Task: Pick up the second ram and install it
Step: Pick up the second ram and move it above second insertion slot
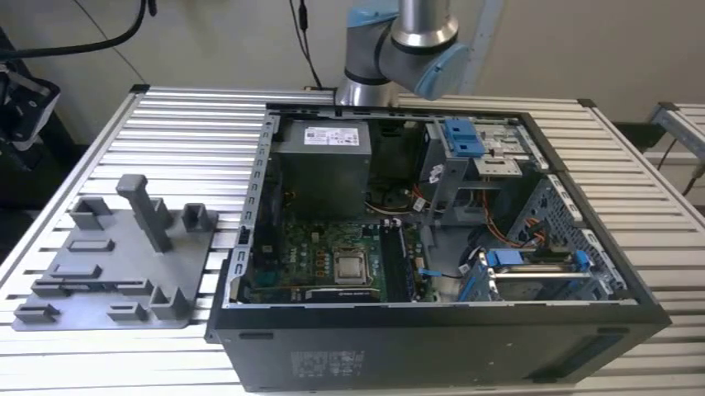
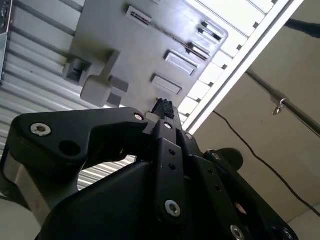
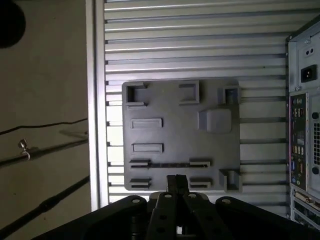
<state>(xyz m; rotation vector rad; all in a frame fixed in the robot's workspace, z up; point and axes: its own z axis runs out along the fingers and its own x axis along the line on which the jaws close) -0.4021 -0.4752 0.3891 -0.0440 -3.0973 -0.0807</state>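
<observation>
Second ram (image 3: 165,164) appears in the first wrist view as a thin dark strip standing on edge between 2 pairs of clips on the grey tray (image 3: 175,107), in line with the pincer (image 3: 176,178). The pincer hangs well above it, clenched on nothing, its 2 fingers pressed together.

The likeliest trouble, as I judge it, is the narrow target. The stick offers only its top edge, so an approach slightly off line or twisted could set a finger on the board instead of beside it, and a clenched pincer would strike that edge outright. The tray seems to lie loose, so a skewed pull could drag or lift it with the stick. Inside the computer case (image 1: 441,346) the memory slots look crowded by wires, and a tilted stick could bind there.

The bench (image 3: 170,45) is bright ribbed metal slats with grooves between. The tray lies at the lower left of the exterior view, and the open case fills the centre and right. The arm (image 1: 410,33) rises at top centre before a pale wall (image 1: 220,41), with black cables (image 1: 121,35) at upper left.
</observation>
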